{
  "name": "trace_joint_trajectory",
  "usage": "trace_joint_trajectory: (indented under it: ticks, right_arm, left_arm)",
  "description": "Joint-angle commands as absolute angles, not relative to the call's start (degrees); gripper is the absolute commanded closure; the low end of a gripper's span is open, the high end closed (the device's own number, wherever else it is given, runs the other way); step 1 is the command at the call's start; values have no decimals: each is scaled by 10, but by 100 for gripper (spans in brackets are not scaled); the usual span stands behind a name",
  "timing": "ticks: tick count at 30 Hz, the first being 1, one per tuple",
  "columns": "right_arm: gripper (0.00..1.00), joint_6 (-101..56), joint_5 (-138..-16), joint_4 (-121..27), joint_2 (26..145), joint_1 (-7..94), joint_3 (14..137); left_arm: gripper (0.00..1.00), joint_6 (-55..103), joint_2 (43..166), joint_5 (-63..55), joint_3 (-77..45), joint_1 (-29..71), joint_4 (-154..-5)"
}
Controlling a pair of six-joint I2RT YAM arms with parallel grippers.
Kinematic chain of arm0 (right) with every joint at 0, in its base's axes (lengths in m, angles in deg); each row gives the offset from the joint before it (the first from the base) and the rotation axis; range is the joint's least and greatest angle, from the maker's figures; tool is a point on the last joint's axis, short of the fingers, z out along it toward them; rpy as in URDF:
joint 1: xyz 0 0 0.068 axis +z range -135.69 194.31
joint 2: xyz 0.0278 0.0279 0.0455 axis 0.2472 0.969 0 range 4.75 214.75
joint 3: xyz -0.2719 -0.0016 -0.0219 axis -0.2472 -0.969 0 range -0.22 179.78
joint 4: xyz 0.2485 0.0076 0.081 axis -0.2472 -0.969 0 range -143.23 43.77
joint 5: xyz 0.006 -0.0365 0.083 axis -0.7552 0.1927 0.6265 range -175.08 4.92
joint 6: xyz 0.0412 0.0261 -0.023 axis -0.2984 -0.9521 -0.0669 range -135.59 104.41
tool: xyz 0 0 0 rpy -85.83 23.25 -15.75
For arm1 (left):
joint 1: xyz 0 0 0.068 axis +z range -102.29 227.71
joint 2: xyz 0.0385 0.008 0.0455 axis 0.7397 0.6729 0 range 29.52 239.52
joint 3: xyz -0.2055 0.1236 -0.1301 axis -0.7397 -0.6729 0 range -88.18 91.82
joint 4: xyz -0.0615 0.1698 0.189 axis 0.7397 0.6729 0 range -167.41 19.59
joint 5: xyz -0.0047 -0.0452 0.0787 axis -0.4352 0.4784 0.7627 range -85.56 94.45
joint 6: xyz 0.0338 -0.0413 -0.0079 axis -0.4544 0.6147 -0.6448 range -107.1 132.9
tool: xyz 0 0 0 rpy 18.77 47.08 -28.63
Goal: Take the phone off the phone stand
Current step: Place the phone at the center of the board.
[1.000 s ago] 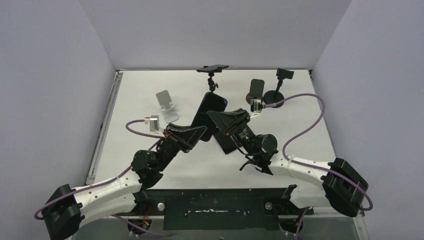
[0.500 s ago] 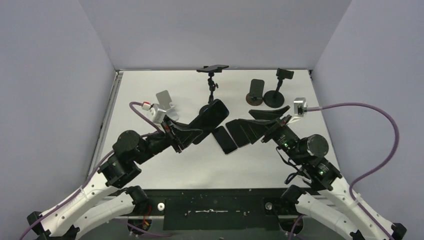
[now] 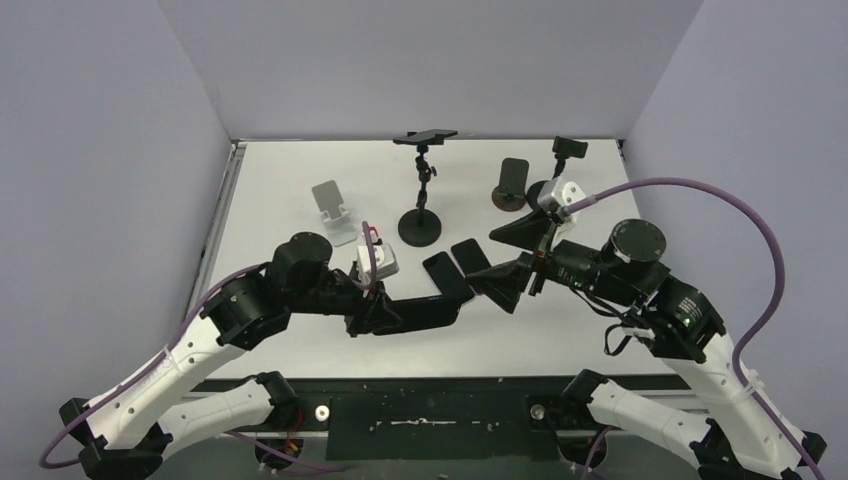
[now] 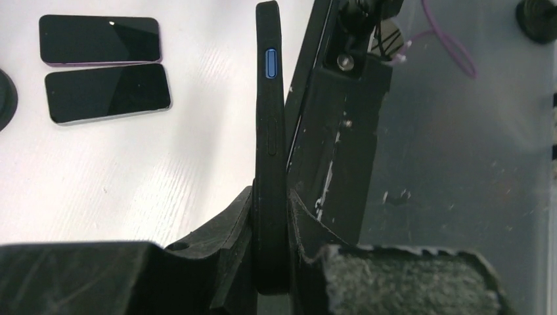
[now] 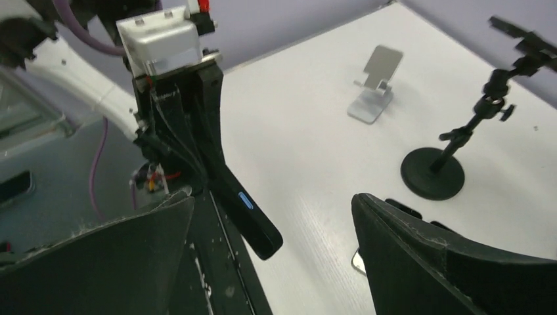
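My left gripper (image 3: 388,313) is shut on a black phone (image 3: 428,311) and holds it level near the table's front edge. In the left wrist view the phone (image 4: 270,125) stands edge-on between my fingers, blue side button showing, with the gripper (image 4: 270,226) clamped on its lower end. The black tripod phone stand (image 3: 421,190) stands behind with nothing in its top clamp. My right gripper (image 3: 507,262) is open and empty, right of the phone. In the right wrist view the jaws (image 5: 274,200) are wide apart, the held phone (image 5: 244,211) in front of them.
Two dark phones (image 3: 447,274) (image 3: 470,254) lie flat on the table between the grippers; they also show in the left wrist view (image 4: 98,39) (image 4: 108,93). A silver stand (image 3: 333,210) sits back left. Two black stands (image 3: 513,183) (image 3: 558,170) sit back right.
My left gripper has carried the black phone from beside the tripod stand toward the table's front edge. My right gripper has let go of it, opened and pulled back to the right.
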State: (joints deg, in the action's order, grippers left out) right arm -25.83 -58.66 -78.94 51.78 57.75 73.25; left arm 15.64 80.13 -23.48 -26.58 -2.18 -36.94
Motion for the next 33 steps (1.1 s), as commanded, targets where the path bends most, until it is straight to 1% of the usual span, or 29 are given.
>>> trace_joint_trajectory:
  ticks: [1,5,9,13,19,21,27,29,31,33]
  right_arm:
    - [6,-166,-480,-930,571,576,766]
    - [10,-135,-443,-950,599,604,755]
    - [13,-125,-401,-937,619,621,728]
    - [15,-135,-419,-898,639,631,697]
    - [26,-125,-427,-891,668,652,697]
    - [34,-127,-426,-890,674,654,698]
    - [75,-141,-423,-855,668,656,684]
    - [85,-151,-424,-835,656,656,674]
    - [92,-173,-431,-803,642,656,659]
    - [98,-204,-446,-758,627,656,634]
  left_arm:
    - [100,34,801,-289,-223,-25,-358]
    - [100,-13,815,-328,-214,-26,-363]
    - [100,-46,834,-337,-192,-26,-346]
    - [100,-65,844,-347,-182,-27,-348]
    - [100,-67,848,-352,-183,-28,-355]
    - [100,-67,849,-353,-185,-28,-357]
    - [100,-61,849,-356,-197,-28,-379]
    - [100,-58,840,-351,-202,-28,-387]
    - [70,-54,819,-339,-214,-28,-406]
    - [50,-44,783,-309,-240,-28,-442]
